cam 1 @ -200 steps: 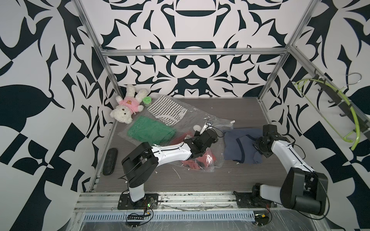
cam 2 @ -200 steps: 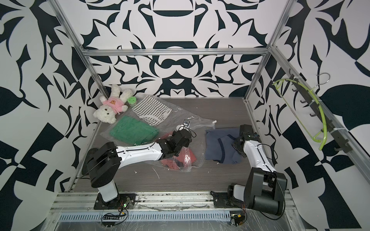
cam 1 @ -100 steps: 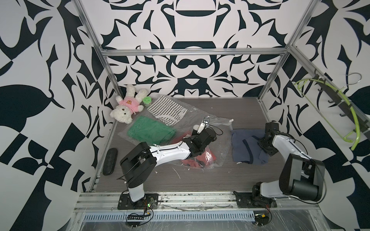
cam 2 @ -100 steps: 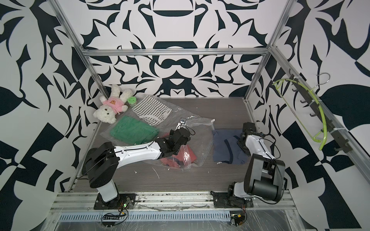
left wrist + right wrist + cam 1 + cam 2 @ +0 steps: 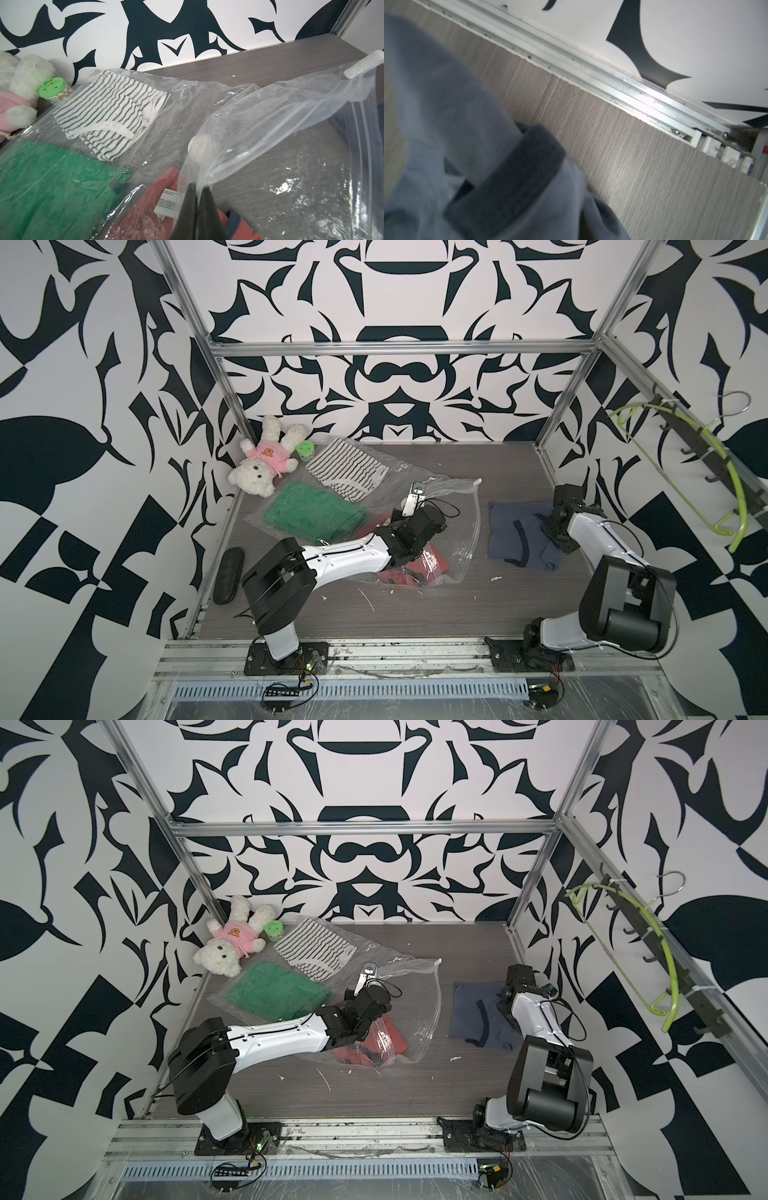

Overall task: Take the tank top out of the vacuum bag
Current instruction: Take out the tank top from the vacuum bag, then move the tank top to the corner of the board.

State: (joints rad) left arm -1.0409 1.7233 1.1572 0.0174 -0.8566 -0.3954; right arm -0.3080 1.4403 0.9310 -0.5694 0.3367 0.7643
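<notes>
Tank top (image 5: 515,531), blue with darker trim, lies crumpled on the bare worktop (image 5: 415,614) near its right edge, fully outside the bag (image 5: 455,506) and just beside the bag's zip edge. In both top views the right end effector (image 5: 549,527) sits low over the top's right part (image 5: 478,1011). Its wrist view shows blurred blue cloth (image 5: 446,104), worktop, edge rail and wall, but not its jaws; they are slightly apart, and I cannot tell whether they have hold of the cloth.

The bag is spread across the middle of the worktop (image 5: 415,990). The left end effector (image 5: 197,185) is closed tight, pinching a fold of the bag's clear film (image 5: 270,124) and holding it up off the worktop, with the round white valve (image 5: 198,143) just beyond its tips. A red garment (image 5: 432,568) lies in the bag under that arm.

Toward the back-left corner, a green garment (image 5: 316,514) and a striped one (image 5: 349,472) lie under clear plastic. In the corner itself sit a teddy bear (image 5: 262,464) and a green-lidded jar (image 5: 306,448). A black case (image 5: 227,580) lies along the left edge.
</notes>
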